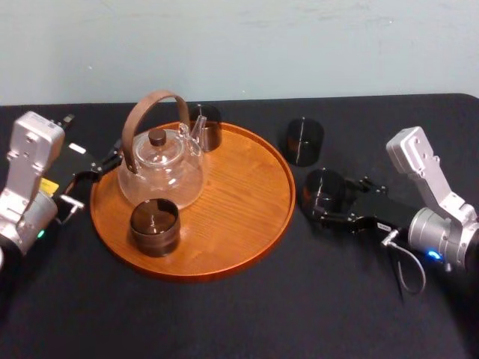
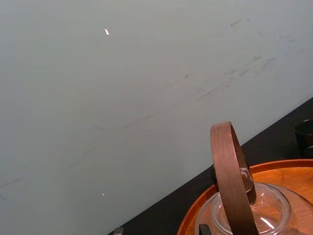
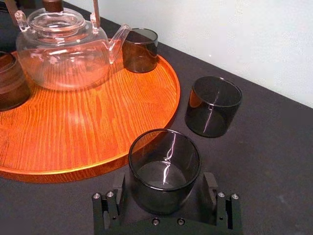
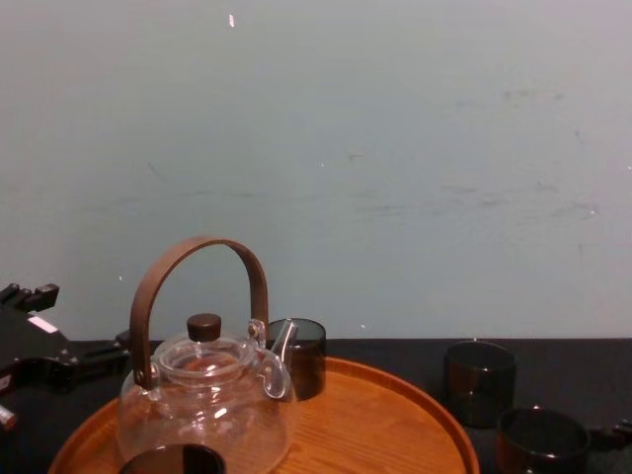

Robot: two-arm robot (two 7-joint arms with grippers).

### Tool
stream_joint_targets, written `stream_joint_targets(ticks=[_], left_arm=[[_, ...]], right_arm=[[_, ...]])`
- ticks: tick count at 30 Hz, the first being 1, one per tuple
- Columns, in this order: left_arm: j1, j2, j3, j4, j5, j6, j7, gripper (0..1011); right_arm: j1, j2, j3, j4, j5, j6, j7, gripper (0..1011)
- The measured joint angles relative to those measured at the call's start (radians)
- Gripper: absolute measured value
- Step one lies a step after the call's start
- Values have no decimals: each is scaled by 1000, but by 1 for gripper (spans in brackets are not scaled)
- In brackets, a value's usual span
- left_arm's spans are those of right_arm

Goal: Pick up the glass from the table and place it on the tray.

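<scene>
At the right wrist view's lower centre, your right hand point(image 3: 165, 180) sits spread around the smoked glass point(image 3: 164, 161), which stands on the counter point(image 3: 274, 161) just beside the tray point(image 3: 98, 122). A loose grip could let the glass slip, and a low carry could clip the tray's rim. Your left hand point(image 1: 88, 176) idles at the tray's left.

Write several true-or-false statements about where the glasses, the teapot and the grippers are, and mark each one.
1. Two dark glasses stand on the tray. True: the front glass and the back glass.
2. The teapot stands on the bare table. False: the teapot stands on the tray.
3. The right gripper is at the near table glass. True.
4. The left gripper grips the teapot's handle. False: the left gripper is by the tray's left rim.
5. Only one glass stands on the table. False: there is also the far table glass.
</scene>
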Motion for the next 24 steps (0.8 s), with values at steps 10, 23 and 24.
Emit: stream_joint_targets(ticks=[10,23,24], left_arm=[[0,0,0,0,0,0,0,1001],[0,0,0,0,0,0,0,1001],[0,0,0,0,0,0,0,1001]], right_arm=[[17,-8,-6,-2,-6,39,0,1002],[57,-33,-13,38,-8,44,2,1002],[59,-34,-14,40,-8,43,3,1002]])
